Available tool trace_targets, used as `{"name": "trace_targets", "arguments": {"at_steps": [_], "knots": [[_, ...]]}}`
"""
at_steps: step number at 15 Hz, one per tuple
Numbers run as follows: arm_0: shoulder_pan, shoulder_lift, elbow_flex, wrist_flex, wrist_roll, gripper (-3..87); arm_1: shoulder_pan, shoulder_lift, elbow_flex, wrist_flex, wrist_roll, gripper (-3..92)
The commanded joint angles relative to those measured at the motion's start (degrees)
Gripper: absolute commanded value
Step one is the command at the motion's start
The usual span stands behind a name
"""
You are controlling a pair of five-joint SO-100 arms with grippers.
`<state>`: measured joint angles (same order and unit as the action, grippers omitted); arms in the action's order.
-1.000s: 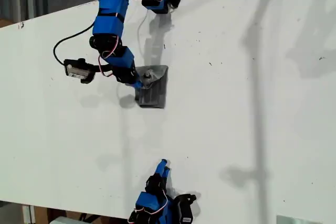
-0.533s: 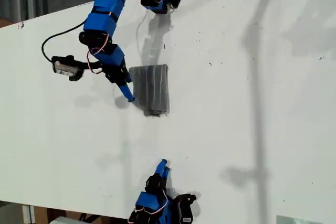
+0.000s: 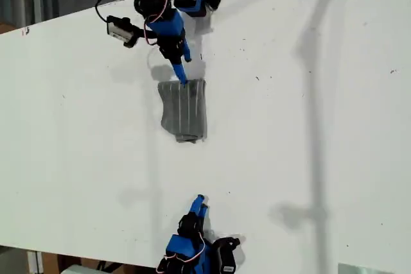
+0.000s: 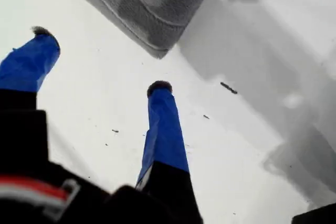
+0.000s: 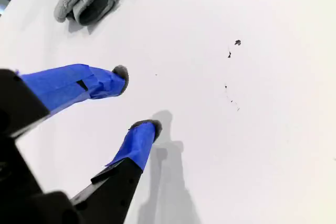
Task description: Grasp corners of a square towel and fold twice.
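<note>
The towel is lying folded on the worktop just beyond my first gripper, whose jaws are standing apart and empty like my second gripper's; being soft and limp, it is probably best pinched at a hemmed corner.

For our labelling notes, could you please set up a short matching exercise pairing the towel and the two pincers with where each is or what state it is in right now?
Column one:
1. towel
2. my first pincer
3. my second pincer
4. table

Column two:
A. open, empty, near the exterior view's bottom edge, far from the cloth
B. white, with small dark specks
C. folded into a narrow grey striped bundle, lying flat
D. open, empty, just beside the cloth's upper end in the exterior view

Pairs: 1-C, 2-D, 3-A, 4-B
</note>
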<state>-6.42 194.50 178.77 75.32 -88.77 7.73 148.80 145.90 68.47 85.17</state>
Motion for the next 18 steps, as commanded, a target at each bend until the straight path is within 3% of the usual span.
{"name": "trace_targets", "arguments": {"at_steps": [1,3,6,7,9,10,15,18], "knots": [[-0.18,0.0,0.26,-0.7,-1.05,17.0,-6.42,23.38,8.88,3.87,7.21,46.1],[-0.26,0.0,0.26,-0.7,-1.41,17.0,-10.63,40.08,11.34,14.68,10.9,35.6],[-0.62,-0.09,0.26,-0.7,-3.16,17.0,-12.57,39.9,10.81,15.91,15.82,30.8],[-1.58,0.0,0.26,-0.7,-2.99,16.8,-12.74,39.9,11.25,17.05,20.74,30.2],[-2.02,3.6,0.0,-0.62,2.72,16.1,-12.92,39.99,13.45,17.4,22.68,20.1],[-0.88,4.13,-0.09,-0.44,4.04,16.0,-14.24,39.99,14.5,17.23,22.41,20.7],[-0.35,4.13,-0.09,-0.62,28.13,15.6,-18.46,39.99,14.59,17.31,21.45,20.9],[-0.44,4.13,0.0,-0.62,28.56,15.6,-18.46,39.99,14.59,17.31,21.45,20.9]]}}
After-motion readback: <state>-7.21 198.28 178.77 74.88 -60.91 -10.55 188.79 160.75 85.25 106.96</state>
